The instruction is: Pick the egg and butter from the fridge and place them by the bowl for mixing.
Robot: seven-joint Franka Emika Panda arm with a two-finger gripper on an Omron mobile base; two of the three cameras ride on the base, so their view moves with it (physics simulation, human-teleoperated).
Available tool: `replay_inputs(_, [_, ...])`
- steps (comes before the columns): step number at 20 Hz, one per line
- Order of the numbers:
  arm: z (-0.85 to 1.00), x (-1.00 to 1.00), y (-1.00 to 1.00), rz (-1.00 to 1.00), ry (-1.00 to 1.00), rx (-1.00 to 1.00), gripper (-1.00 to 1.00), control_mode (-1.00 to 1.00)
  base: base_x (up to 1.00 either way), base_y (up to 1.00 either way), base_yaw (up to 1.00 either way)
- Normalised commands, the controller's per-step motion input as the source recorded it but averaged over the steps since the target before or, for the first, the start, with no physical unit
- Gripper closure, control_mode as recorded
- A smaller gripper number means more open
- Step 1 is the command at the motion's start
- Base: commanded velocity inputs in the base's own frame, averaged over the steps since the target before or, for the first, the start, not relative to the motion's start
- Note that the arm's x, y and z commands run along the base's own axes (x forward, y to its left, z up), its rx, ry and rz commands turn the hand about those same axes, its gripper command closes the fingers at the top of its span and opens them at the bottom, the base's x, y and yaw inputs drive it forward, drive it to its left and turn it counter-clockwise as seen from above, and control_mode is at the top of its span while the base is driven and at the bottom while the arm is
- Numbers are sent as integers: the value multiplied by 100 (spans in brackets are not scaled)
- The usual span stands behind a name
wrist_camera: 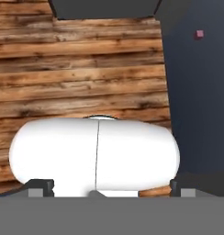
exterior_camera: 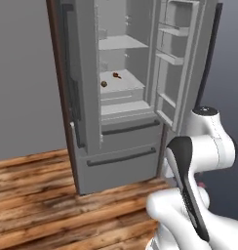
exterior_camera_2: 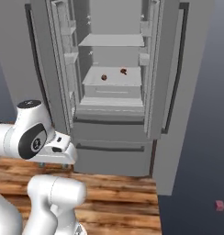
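Observation:
The fridge (exterior_camera: 122, 161) (exterior_camera_2: 109, 137) stands ahead with both upper doors swung open and white shelves showing. Two small brown things lie on its middle shelf: a round one (exterior_camera: 104, 83) (exterior_camera_2: 104, 77) and a second (exterior_camera: 116, 75) (exterior_camera_2: 123, 71). I cannot tell whether either is the egg. The butter and the bowl are out of view. My gripper (wrist_camera: 110, 187) points down at the wooden floor in front of the fridge. Its fingertips (wrist_camera: 40, 185) stand wide apart, open, with nothing held between them.
The open doors (exterior_camera: 177, 63) (exterior_camera_2: 58, 55) jut out on both sides, and the two lower drawers (exterior_camera: 121, 158) are shut. Wooden flooring (exterior_camera: 38, 195) meets dark flooring (exterior_camera_2: 196, 183) on the right, where a small pink cube (exterior_camera_2: 219, 205) (wrist_camera: 199, 33) lies.

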Motion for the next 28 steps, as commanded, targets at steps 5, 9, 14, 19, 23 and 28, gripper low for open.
replay_inputs(5, [0, 0, 0, 0, 0, 0, -100, 100, 60, -7, 7])
replay_inputs(9, [0, 0, 0, 0, 0, 0, -100, 100, 87, -39, 14])
replay_inputs(14, [0, 0, 0, 0, 0, 0, -100, 100, 82, -28, 11])
replay_inputs(19, [0, 0, 0, 0, 0, 0, -100, 100, 69, -24, 13])
replay_inputs(23, [0, 0, 0, 0, 0, 0, -100, 100, 60, -39, 7])
replay_inputs(28, [0, 0, 0, 0, 0, 0, -100, 100, 45, -18, 8])
